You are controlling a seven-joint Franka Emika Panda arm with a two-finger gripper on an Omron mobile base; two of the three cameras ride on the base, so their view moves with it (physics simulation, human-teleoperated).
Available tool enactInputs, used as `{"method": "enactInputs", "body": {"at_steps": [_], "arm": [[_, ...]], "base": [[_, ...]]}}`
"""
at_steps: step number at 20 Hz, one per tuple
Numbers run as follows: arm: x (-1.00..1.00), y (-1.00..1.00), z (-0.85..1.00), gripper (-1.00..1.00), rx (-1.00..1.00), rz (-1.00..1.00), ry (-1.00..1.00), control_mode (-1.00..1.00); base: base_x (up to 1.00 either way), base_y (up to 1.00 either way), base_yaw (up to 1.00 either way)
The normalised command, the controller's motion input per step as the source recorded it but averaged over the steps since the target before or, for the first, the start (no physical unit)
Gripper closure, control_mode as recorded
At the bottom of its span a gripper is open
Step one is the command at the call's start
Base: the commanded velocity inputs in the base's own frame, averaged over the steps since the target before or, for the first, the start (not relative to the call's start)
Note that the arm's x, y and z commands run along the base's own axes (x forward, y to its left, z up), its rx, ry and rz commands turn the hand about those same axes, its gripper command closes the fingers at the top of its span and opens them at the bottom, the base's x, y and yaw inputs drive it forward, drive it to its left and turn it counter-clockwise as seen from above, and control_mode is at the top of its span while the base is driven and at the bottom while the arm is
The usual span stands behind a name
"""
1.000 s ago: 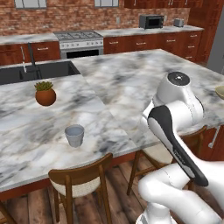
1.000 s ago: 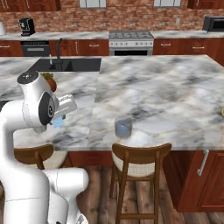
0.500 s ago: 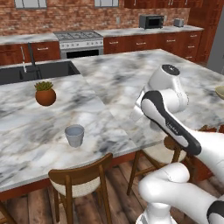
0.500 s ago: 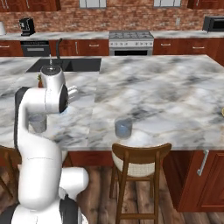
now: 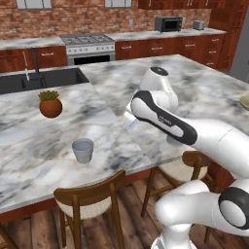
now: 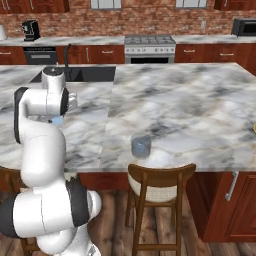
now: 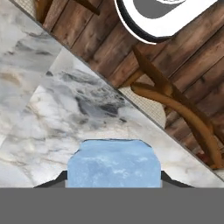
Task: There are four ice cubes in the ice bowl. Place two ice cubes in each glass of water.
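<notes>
A brick-walled kitchen with dark red cabinets surrounds a long grey-veined marble desk, with a steel range and a black sink toward the back wall. From the left base view, a round orange-brown pot with a green plant stands on the desk near the sink, and a yellowish-tan rim, probably the wide shallow ice bowl, just shows at the far right edge, well apart from everything else. That view also takes in a microwave on the back counter. The right base view instead shows a black coffee machine on the back counter at the far left. Wooden chairs with woven seats stand under the near edge of the desk in both base views.

Two short grey-blue translucent tumblers stand upright close to the near edge of the desk; the right base view shows one just above a chair back.

The gripper hangs over the desk, well apart from the tumblers. In the hand view its dark tips are clamped against either side of a small pale-blue translucent ice cube, above marble, the desk's edge and a chair on the plank floor. The cube shows as a pale blue speck under the hand in the right base view.
</notes>
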Motion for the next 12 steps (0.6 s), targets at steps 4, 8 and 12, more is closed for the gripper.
{"method": "enactInputs", "body": {"at_steps": [4, 8, 12], "arm": [[0.45, 0.76, -0.11, 1.00, 0.00, 0.09, 0.22, -1.00], [0.49, 0.65, -0.29, 1.00, 0.00, 0.08, 0.26, -1.00], [0.38, 0.45, -0.54, 1.00, 0.00, 0.05, 0.17, -1.00]], "base": [[0.00, 0.00, 0.00], [0.00, 0.00, 0.00], [0.00, 0.00, 0.00]]}}
